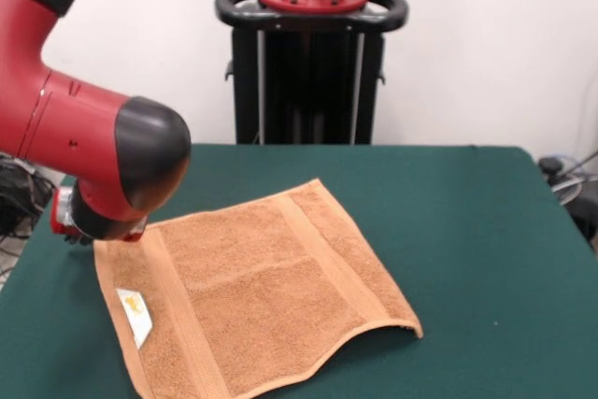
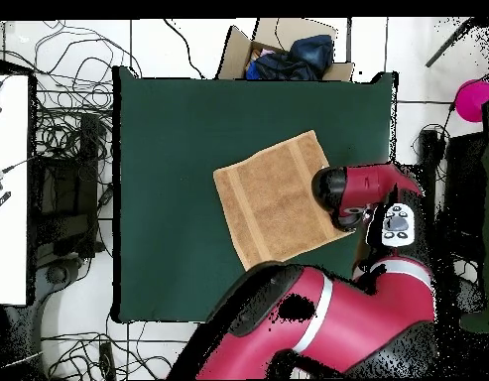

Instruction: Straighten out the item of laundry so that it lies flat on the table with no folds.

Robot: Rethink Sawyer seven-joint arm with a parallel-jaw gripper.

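Note:
The orange-tan towel [image 1: 262,287] lies spread on the dark green table [image 1: 467,231], with band stripes near both ends and a white tag [image 1: 135,317] midway along its left edge. Its near-right corner [image 1: 411,328] and near edge rise slightly off the table. My gripper [image 1: 79,231] sits low at the towel's far-left corner, mostly hidden behind the arm's black elbow joint. In the overhead view the towel [image 2: 273,198] lies right of the table's [image 2: 179,198] middle, and the arm's end [image 2: 352,210] covers its right edge.
The black pedestal [image 1: 311,53] stands at the table's far side. A cardboard box with dark cloth [image 2: 288,50] lies beyond the table's top edge in the overhead view. Cables [image 2: 60,129] and a white desk [image 2: 8,189] lie to the left.

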